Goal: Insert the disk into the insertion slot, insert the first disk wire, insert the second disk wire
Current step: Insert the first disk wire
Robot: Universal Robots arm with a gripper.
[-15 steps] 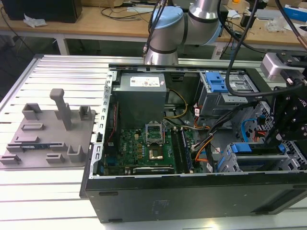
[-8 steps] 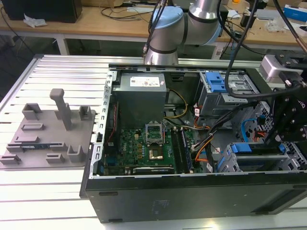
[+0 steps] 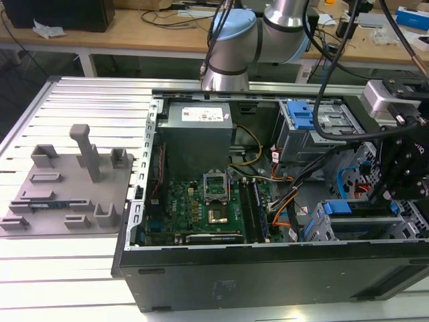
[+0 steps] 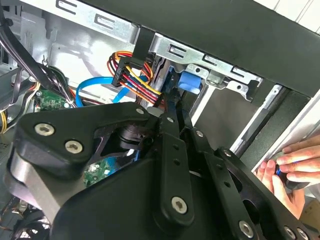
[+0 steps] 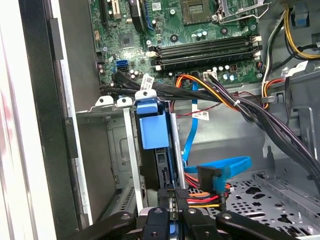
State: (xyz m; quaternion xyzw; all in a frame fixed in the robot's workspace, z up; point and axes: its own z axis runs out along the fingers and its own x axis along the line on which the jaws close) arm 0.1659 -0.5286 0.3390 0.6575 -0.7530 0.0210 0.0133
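Now | disk (image 5: pixel 153 129) on edge, lengthwise in insertion slot (image 5: pixel 114 150) | gripper (image 5: pixel 174 196) adjacent

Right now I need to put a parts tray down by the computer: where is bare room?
The slatted table is bare on the near and far sides of the grey fixture plate, at the exterior view's left. Inside the case it is crowded: cables fill the gap between motherboard and the disk.

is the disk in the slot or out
in, it seems: in the first wrist view the disk sits inside the insertion slot, between its grey walls
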